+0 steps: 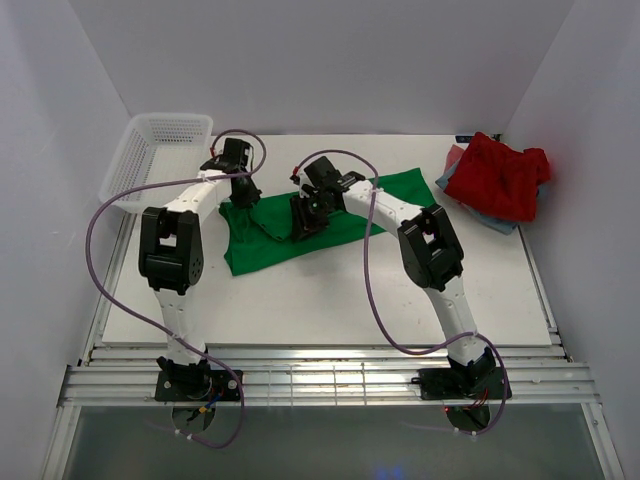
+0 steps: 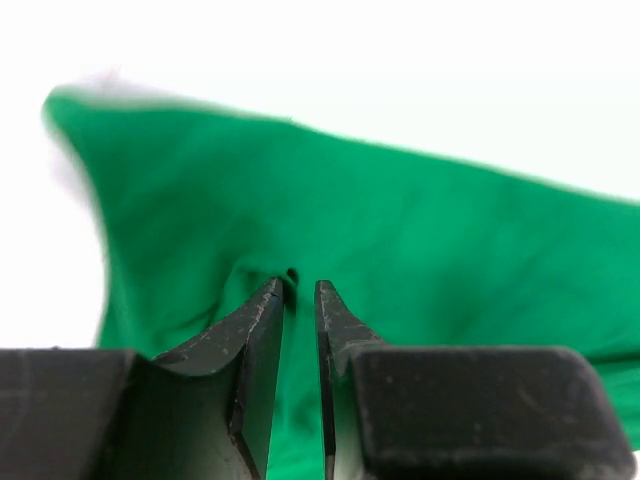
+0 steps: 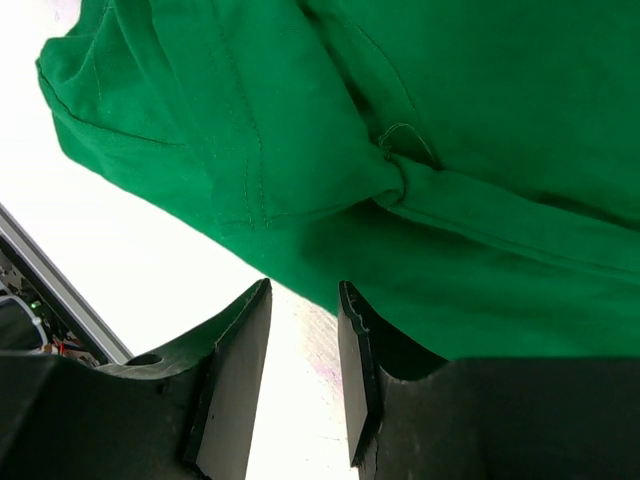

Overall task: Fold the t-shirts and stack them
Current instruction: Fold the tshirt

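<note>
White arms (image 1: 200,192) with black joints, looping purple cables (image 1: 92,228), black wedge-tipped fingers (image 2: 250,345).

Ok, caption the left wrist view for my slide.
Wrist close-up: left gripper closes above a puckered fold of the green t-shirt.

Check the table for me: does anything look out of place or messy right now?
The red t-shirt is a crumpled heap on a blue-grey t-shirt at the far right corner, spilling past the edge of the table. The green t-shirt lies skewed and bunched mid-table. Nothing looks damaged.
</note>
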